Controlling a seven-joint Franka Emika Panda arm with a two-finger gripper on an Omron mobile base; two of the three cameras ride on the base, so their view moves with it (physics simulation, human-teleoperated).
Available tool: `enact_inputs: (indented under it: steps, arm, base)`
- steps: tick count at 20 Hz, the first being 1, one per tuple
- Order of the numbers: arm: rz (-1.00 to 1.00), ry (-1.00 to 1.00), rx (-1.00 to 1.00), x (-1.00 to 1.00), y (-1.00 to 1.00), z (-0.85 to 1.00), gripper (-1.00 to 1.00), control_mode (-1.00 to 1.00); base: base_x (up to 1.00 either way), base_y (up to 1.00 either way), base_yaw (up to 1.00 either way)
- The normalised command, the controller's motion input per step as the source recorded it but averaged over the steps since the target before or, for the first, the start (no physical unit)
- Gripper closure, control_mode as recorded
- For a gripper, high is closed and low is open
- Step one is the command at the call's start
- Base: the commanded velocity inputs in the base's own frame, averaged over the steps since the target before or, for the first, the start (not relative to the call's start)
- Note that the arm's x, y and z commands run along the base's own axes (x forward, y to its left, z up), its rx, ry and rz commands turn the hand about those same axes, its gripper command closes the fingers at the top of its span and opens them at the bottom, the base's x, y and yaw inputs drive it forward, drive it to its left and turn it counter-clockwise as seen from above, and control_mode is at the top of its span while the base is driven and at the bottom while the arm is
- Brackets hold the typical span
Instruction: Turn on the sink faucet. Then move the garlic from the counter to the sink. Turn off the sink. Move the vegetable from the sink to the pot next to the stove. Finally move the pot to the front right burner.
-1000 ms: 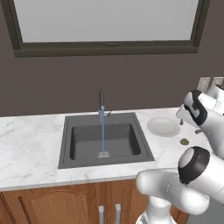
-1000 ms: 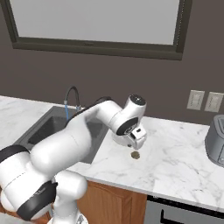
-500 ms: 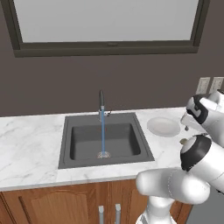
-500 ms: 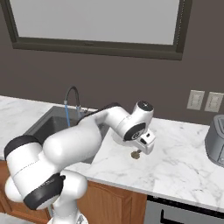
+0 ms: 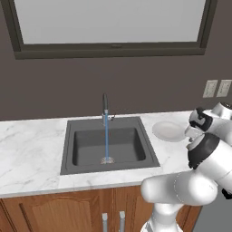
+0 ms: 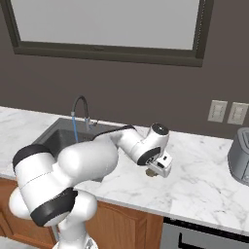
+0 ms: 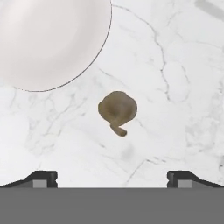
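Two dark fingertips [image 7: 43, 177] of my gripper [image 7: 112, 178] stand wide apart, holding nothing, above the white marble counter [image 7: 175, 87]. Between and just beyond them lies the garlic [image 7: 117, 110], a small brownish bulb with a short stem, apart from both tips. Past it, near but not touching, sits a white plate [image 7: 48, 39]. Farther to my left, the sink [image 5: 68, 136] takes a thin blue stream from the sink faucet [image 5: 105, 106]. No writing is readable anywhere.
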Motion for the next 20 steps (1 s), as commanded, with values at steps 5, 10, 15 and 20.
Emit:
enact_inputs:
  steps: [5, 10, 15, 20]
  arm:
    - [0.06, 0.00, 0.00, 0.32, -0.06, -0.26, -1.00, -1.00]
    - [0.01, 0.00, 0.00, 0.24, -0.09, -0.10, -1.00, -1.00]
    - [0.00, 0.00, 0.00, 0.17, -0.13, -0.13, -1.00, -1.00]
    - [0.01, 0.03, 0.00, 0.12, -0.11, -0.20, -1.00, -1.00]
  base:
    - [0.00, 0.00, 0.00]
    - [0.00, 0.00, 0.00]
    - [0.00, 0.00, 0.00]
    - [0.00, 0.00, 0.00]
